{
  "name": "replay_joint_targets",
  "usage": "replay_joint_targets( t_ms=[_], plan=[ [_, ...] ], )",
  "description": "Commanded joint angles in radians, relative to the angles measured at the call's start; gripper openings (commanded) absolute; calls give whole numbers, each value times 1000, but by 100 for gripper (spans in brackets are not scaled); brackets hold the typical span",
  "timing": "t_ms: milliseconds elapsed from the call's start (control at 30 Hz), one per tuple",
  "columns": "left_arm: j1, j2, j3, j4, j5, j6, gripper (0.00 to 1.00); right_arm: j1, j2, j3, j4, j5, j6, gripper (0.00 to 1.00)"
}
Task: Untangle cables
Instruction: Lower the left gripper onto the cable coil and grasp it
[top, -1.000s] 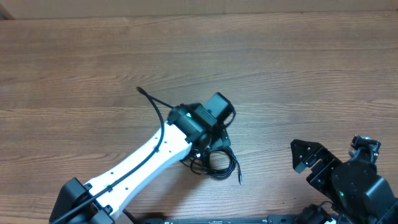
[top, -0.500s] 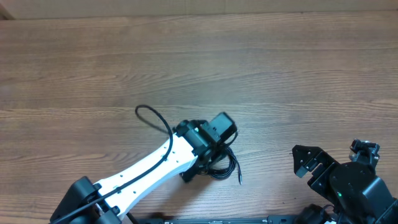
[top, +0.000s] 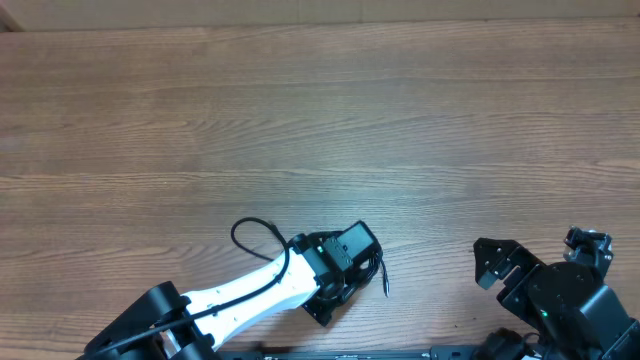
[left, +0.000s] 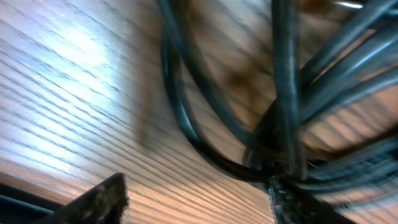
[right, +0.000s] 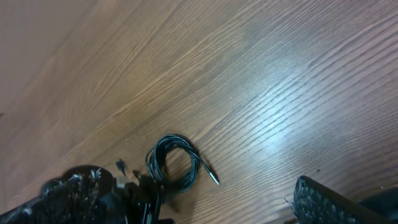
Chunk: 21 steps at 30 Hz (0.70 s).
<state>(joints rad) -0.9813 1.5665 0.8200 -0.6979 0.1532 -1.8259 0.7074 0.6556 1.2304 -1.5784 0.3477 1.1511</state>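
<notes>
The cables lie on the wood as a small black coil with a silvery tip pointing toward the near edge. In the overhead view my left gripper covers most of the cables, so only their right edge and tip show. Close up, blurred strands of the cables cross just above my left gripper. Its jaws stand apart with bare wood between them, and the right fingertip touches the strands. My right gripper rests open at the near right, well away from the coil.
The left arm's own thick black wire loops out over the wooden table beside the white link. From the right wrist, the dark body of the left gripper stands at the coil's near side.
The left arm has drawn back toward the near edge and dropped onto the coil, hiding more of it. Its wire loop followed. The right arm has barely moved.
</notes>
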Motion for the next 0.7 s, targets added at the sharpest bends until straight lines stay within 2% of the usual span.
replay_joint_targets(
  t_ms=[0,67,200,300,433,500,567,600,667],
  plan=[
    [-12,32,-22,0,-126,-74,66,-2,-3,21,-6,19,-7,100],
    [-12,46,-22,2,-158,-74,57,-2,-3,21,-7,19,-7,100],
    [-11,53,-22,32,-166,-72,20,-2,-3,21,-9,18,-7,100],
    [-5,53,-22,32,-195,-41,4,-2,-3,21,-19,19,-7,100],
    [16,52,-19,34,-193,27,4,-2,-3,21,-29,19,-7,100],
    [43,45,-10,31,-188,116,4,-2,-3,21,-33,18,-6,100],
    [83,26,7,20,-186,235,4,-2,-3,21,-33,18,-6,100],
    [124,0,30,9,-179,377,4,-2,-3,21,-33,19,-6,100],
    [165,-33,59,3,-175,534,4,-2,-3,21,-29,19,-6,100]
  ],
)
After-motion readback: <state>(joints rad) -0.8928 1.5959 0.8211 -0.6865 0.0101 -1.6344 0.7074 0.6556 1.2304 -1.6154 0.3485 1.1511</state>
